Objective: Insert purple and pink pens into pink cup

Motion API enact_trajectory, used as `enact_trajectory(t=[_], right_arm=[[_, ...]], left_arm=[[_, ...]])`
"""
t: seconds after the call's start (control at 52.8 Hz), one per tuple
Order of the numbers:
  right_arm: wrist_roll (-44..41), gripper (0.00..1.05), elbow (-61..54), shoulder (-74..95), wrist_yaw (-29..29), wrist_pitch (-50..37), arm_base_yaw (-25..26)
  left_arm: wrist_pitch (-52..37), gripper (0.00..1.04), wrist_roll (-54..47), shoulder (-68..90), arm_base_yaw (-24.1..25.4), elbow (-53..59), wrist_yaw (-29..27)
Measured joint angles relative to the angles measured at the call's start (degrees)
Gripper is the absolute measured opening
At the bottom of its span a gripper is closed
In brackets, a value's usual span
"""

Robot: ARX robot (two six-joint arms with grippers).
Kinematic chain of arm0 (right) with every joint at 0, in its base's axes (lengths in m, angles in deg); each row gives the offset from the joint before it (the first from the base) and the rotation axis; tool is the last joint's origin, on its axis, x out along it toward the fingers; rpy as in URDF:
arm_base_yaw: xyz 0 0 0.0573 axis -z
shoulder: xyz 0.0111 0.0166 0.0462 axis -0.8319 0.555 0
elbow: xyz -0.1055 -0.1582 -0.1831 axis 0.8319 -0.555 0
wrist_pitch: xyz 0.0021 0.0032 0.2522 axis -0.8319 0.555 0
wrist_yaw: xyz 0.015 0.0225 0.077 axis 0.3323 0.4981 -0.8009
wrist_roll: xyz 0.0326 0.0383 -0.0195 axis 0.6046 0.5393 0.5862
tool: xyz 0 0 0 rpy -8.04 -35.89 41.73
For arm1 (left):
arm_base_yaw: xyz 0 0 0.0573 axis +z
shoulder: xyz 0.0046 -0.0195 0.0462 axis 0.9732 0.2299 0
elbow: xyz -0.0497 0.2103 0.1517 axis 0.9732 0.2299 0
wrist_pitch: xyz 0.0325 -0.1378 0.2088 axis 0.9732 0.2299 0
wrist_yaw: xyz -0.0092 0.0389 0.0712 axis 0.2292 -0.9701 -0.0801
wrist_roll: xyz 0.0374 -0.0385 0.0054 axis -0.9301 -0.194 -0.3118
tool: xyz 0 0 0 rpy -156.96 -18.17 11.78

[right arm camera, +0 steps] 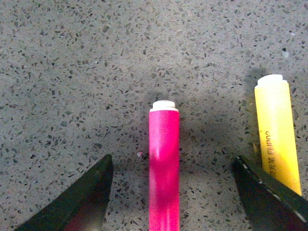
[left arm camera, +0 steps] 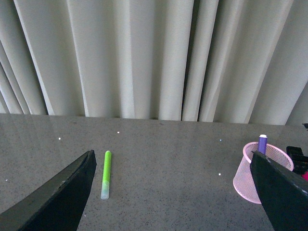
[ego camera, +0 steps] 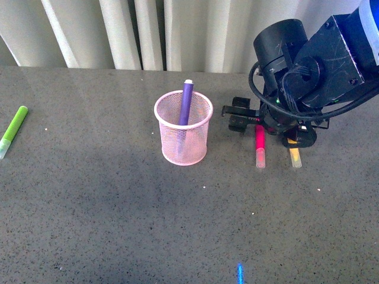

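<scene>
Right end effector spread wide, one finger on either side of the pink pen, which lies flat on the counter. Neither finger touches it and nothing is gripped. The yellow marker lies just beside, outside one finger. The purple pen leans inside the pink cup, toward the counter's far edge. Left end effector spread wide, empty. The green marker lies near the left edge.
</scene>
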Motion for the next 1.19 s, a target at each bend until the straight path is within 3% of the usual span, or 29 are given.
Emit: enact_trajectory(t=[0.171,0.379,0.645,0.834,0.967,1.1,1.194], right_arm=[[0.13,0.51,-0.11,-0.02,-0.09,-0.09,0.07],[-0.70,0.12,-0.83,-0.02,-1.62,-4.63,0.07],[-5.25,0.11,-5.01,-1.66,0.50,-13.62,0.09],[-14.08,0.11,-11.30,-9.62,1.46,-32.02,-1.79],[-24.09,0.11,-13.00,-15.28,-2.34,-43.60,-5.62],[-28.35,0.11,-14.58,-14.71,-12.57,-48.83,-5.01],[-30.05,0.11,-7.04,-8.31,-11.50,-48.68,-5.49]], left_arm=[[0.00,0.98,0.00,0.00,0.00,-0.02,0.00],[0.00,0.98,0.00,0.00,0.00,0.00,0.00],[0.00,0.98,0.00,0.00,0.00,0.00,0.00],[0.00,0.98,0.00,0.00,0.00,-0.02,0.00],[0.00,0.98,0.00,0.00,0.00,0.00,0.00],[0.00,0.98,-0.02,-0.04,0.00,0.00,-0.17],[0.00,0.98,-0.02,-0.07,0.00,0.00,0.07]])
